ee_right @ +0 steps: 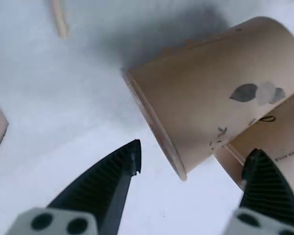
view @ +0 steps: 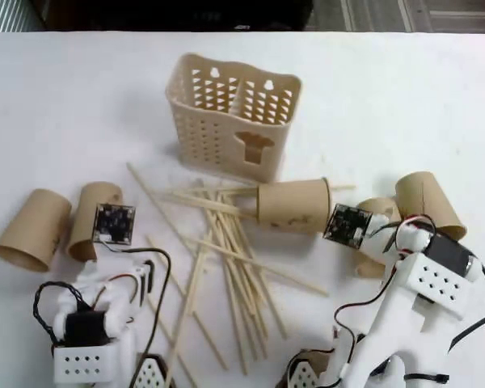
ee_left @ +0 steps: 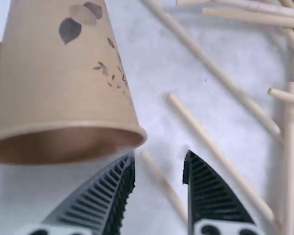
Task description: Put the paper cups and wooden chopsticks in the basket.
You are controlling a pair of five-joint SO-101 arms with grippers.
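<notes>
- Tan paper: the left cup lies on its side on the white table, out to the side of the left gripper and apart from it.
- The second cup lies on its side too, with its mouth towards the left gripper. Its rim sits right at the tip of one jaw, though I cannot tell whether they touch.
- The left gripper is spread open and holds nothing. One stick lies flat on the table between its jaws.
- The sticks lie in a loose, crossed heap on the table between the two grippers, fanning out towards the arms.
- The basket stands upright on the table beyond the heap, well ahead of both grippers. A wall splits its inside in two.
- The mid cup lies on its side across the far ends of the sticks. It is near the basket's front and ahead of the right gripper, to its inner side.
- The right gripper is spread wide and grips nothing. One end of the near cup, which lies on its side, sits between the jaws without touching either.
- The back cup lies against the near cup, just past the tip of one jaw.
</notes>
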